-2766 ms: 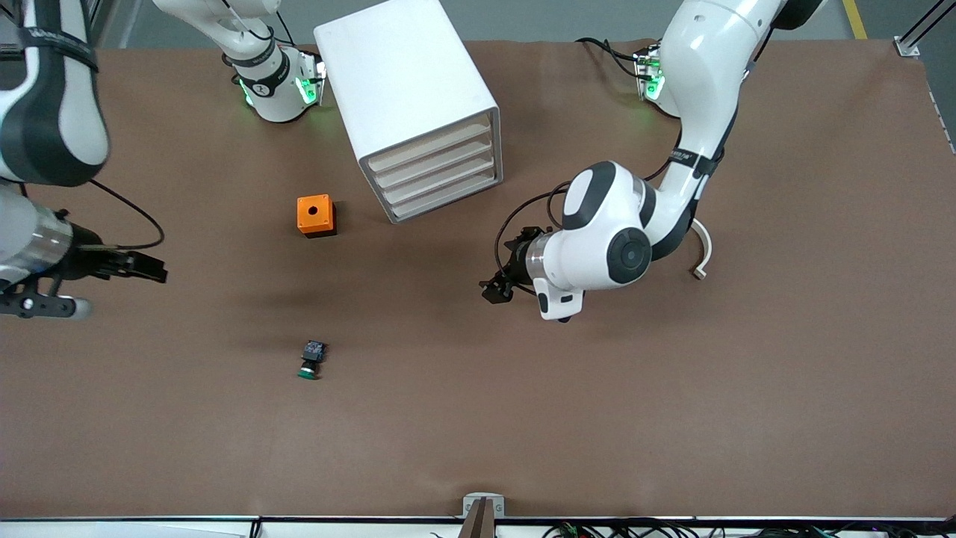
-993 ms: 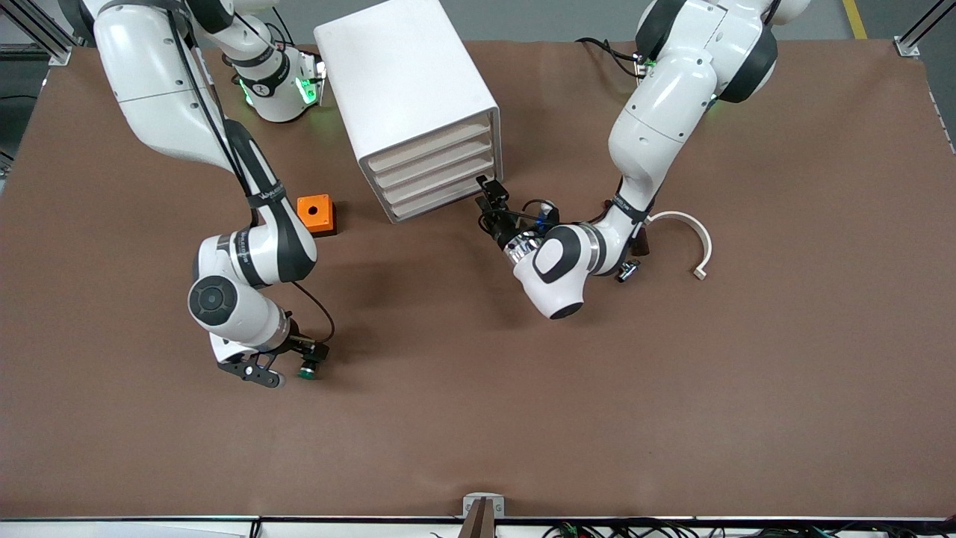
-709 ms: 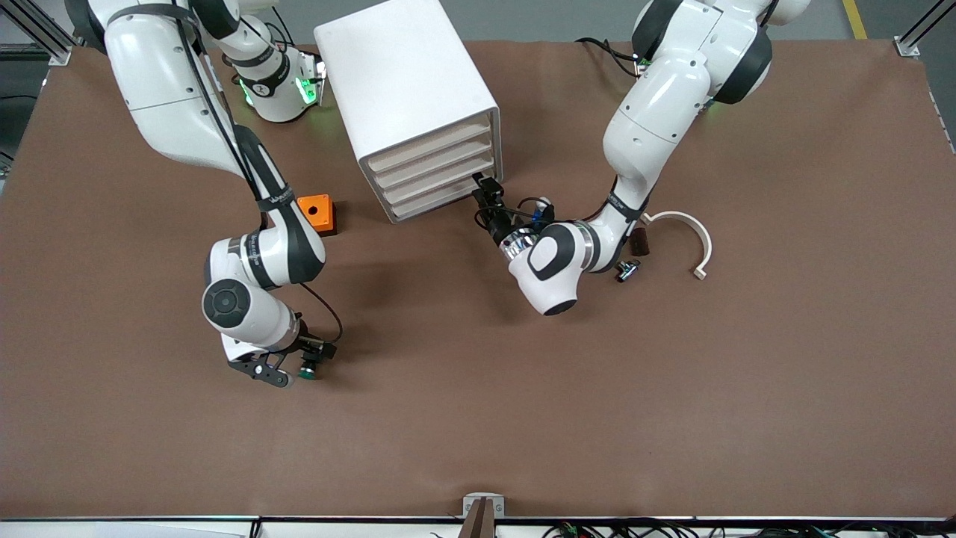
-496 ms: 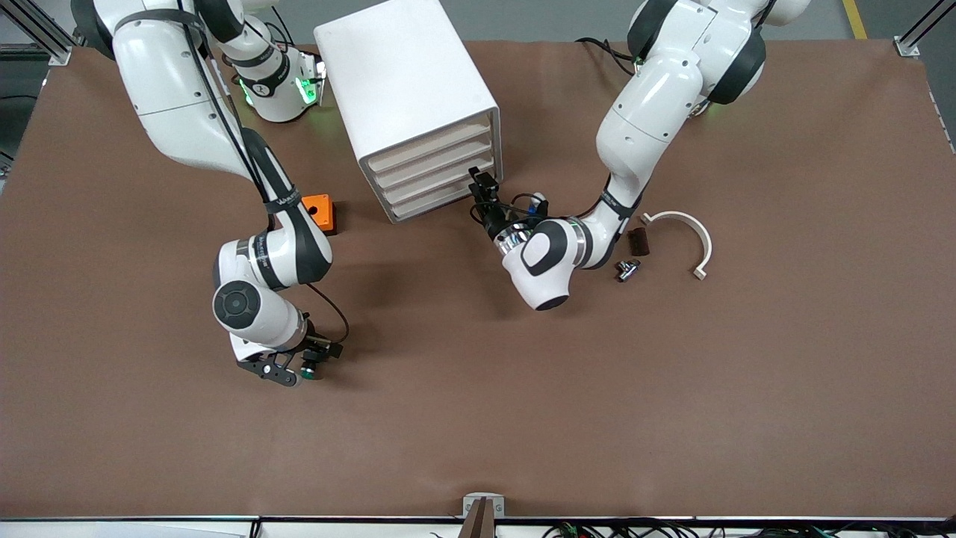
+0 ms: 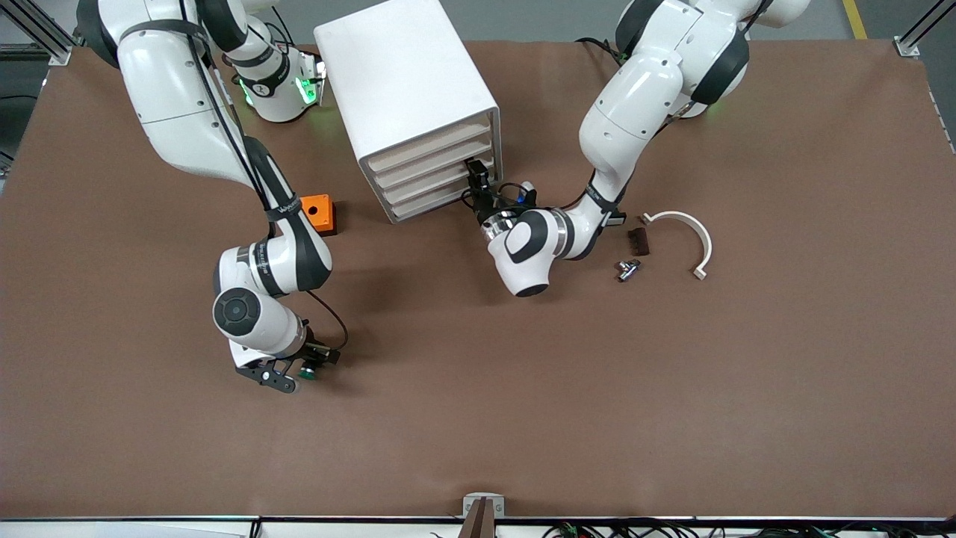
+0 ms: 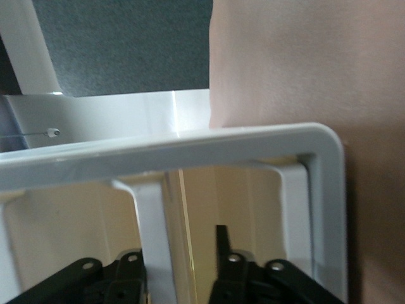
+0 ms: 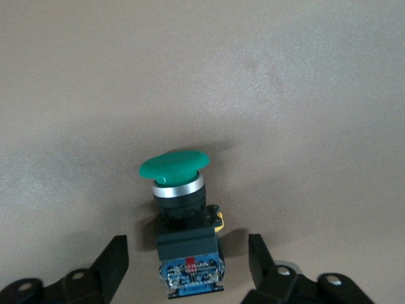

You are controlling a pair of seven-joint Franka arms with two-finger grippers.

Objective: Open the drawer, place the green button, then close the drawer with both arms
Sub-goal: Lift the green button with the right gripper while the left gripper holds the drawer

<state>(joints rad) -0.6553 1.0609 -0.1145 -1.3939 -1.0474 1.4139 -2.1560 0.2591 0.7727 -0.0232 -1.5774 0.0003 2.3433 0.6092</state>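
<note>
Saw right pincer (image 7: 186,266) apart, straddling button (image 7: 180,215) on bench (image 5: 672,388). Left pincer (image 6: 180,269) apart at cabinet (image 5: 407,97) drawer fronts.

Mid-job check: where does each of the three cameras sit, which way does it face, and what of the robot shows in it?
Front view: high across the table, facing both bases; both arms, cabinet, orange cube.
Left wrist view: on the left arm, facing the cabinet's drawers; left gripper fingers reach in.
Right wrist view: on the right arm, looking down at the button between right gripper fingers.
Shared: front and right wrist views show the button.
</note>
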